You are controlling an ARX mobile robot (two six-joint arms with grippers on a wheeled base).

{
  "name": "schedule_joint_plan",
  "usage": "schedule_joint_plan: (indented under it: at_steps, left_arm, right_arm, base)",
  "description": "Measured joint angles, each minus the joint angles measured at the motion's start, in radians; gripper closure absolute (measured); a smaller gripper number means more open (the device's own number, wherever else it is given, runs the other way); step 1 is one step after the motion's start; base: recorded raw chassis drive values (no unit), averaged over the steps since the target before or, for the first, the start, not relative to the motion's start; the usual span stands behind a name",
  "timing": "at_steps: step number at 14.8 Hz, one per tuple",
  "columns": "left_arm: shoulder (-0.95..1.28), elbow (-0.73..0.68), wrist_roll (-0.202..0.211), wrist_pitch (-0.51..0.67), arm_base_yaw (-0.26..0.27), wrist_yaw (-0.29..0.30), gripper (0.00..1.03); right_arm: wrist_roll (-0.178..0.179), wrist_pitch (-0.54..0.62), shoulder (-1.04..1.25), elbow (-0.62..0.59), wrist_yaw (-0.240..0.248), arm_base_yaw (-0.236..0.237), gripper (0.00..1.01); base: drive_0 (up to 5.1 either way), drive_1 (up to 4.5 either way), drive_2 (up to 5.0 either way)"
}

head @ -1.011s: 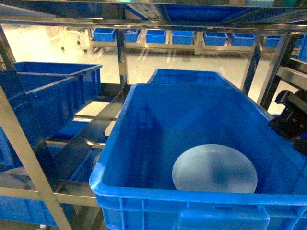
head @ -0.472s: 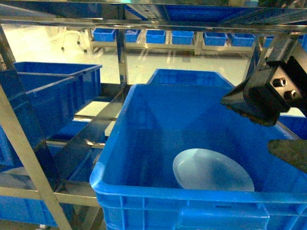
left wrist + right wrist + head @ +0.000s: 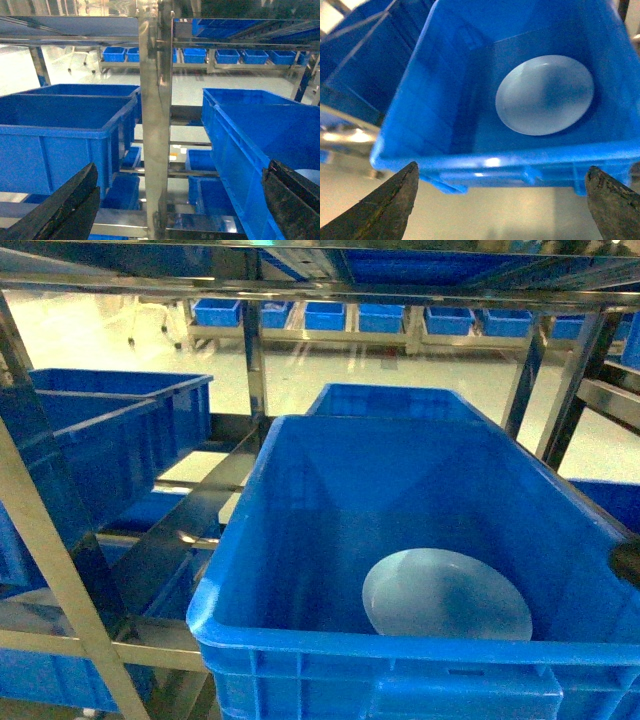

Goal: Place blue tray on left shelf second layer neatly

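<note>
Head view: the blue tray (image 3: 446, 594) lies flat in the near crate (image 3: 300, 540). Left wrist view: the left pincer (image 3: 175, 210) gapes empty facing the shelf post (image 3: 156, 125). Right wrist view: the right pincer (image 3: 502, 200), released, hangs above the tray, probably nearer.

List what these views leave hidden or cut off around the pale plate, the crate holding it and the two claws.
- Blue tray: the head view hides its near edge behind the crate's front wall.
- Blue tray in the left wrist view: only a sliver shows beside a finger.
- Right claw: only two spread fingertips show, the body is cut off below.
- Left claw: the same, cut off by the bottom edge.
</note>
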Motion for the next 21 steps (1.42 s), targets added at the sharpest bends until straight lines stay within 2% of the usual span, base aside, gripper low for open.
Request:
schedule_joint_plan:
  at_steps: [2, 3, 4, 5, 7, 8, 9, 10, 11, 12, 13, 15, 16, 17, 18, 21]
  left_arm:
    - [0.000, 0.000, 0.000, 0.000, 0.000, 0.000, 0.05]
    - [0.000, 0.000, 0.000, 0.000, 0.000, 0.000, 0.05]
    - [0.000, 0.000, 0.000, 0.000, 0.000, 0.000, 0.05]
    - [0.000, 0.000, 0.000, 0.000, 0.000, 0.000, 0.05]
    - [0.000, 0.000, 0.000, 0.000, 0.000, 0.000, 0.05]
    - [0.000, 0.000, 0.000, 0.000, 0.000, 0.000, 0.05]
    - [0.000, 0.000, 0.000, 0.000, 0.000, 0.000, 0.05]
    - [0.000, 0.000, 0.000, 0.000, 0.000, 0.000, 0.05]
    - [0.000, 0.000, 0.000, 0.000, 0.000, 0.000, 0.05]
    - [0.000, 0.000, 0.000, -0.001, 0.000, -0.002, 0.05]
    - [0.000, 0.000, 0.000, 0.001, 0.000, 0.000, 0.05]
    - [0.000, 0.000, 0.000, 0.000, 0.000, 0.000, 0.05]
    - [0.000, 0.000, 0.000, 0.000, 0.000, 0.000, 0.05]
    - [0.000, 0.000, 0.000, 0.000, 0.000, 0.000, 0.05]
    - [0.000, 0.000, 0.000, 0.000, 0.000, 0.000, 0.05]
    - [0.000, 0.000, 0.000, 0.000, 0.000, 0.000, 0.05]
  right_arm:
    - [-0.239, -0.147, -0.213, -0.065, 0.115, 0.071, 0.03]
    - [-0.344, -0.235, -0.318, -0.088, 0.135, 0.063, 0.03]
    - [-0.476, -0.271, -0.432, -0.127, 0.134, -0.018, 0.03]
    - [-0.591, -0.256, -0.502, -0.160, 0.132, -0.114, 0.03]
    - [-0.680, -0.246, -0.538, -0.204, 0.132, -0.192, 0.03]
    - [-0.692, -0.256, -0.527, -0.225, 0.143, -0.192, 0.03]
    - [-0.698, -0.262, -0.513, -0.237, 0.167, -0.166, 0.03]
    - [-0.704, -0.254, -0.512, -0.238, 0.170, -0.158, 0.03]
    - [-0.642, 0.066, -0.701, -0.382, 0.157, -0.196, 0.19]
    - [-0.607, 0.179, -0.788, -0.409, 0.125, -0.248, 0.32]
    - [-0.588, 0.183, -0.794, -0.410, 0.095, -0.289, 0.45]
    - [-0.581, 0.164, -0.801, -0.410, 0.011, -0.357, 0.72]
    - [-0.581, 0.152, -0.809, -0.410, -0.095, -0.461, 0.85]
    - [-0.578, 0.153, -0.809, -0.410, -0.111, -0.513, 0.98]
    - [-0.575, 0.153, -0.809, -0.410, -0.131, -0.507, 0.99]
    - [-0.575, 0.152, -0.809, -0.410, -0.131, -0.503, 0.99]
  base:
    - [0.0, 0.00, 0.0]
    - [0.0, 0.00, 0.0]
    - [0.0, 0.00, 0.0]
    - [0.0, 0.00, 0.0]
    - [0.0, 0.00, 0.0]
    - [0.0, 0.00, 0.0]
    - [0.0, 0.00, 0.0]
    - [0.0, 0.00, 0.0]
    - [0.0, 0.00, 0.0]
    - [0.0, 0.00, 0.0]
    - [0.0, 0.00, 0.0]
    - [0.0, 0.00, 0.0]
    - [0.0, 0.00, 0.0]
    - [0.0, 0.00, 0.0]
    - [0.0, 0.00, 0.0]
    - [0.0, 0.00, 0.0]
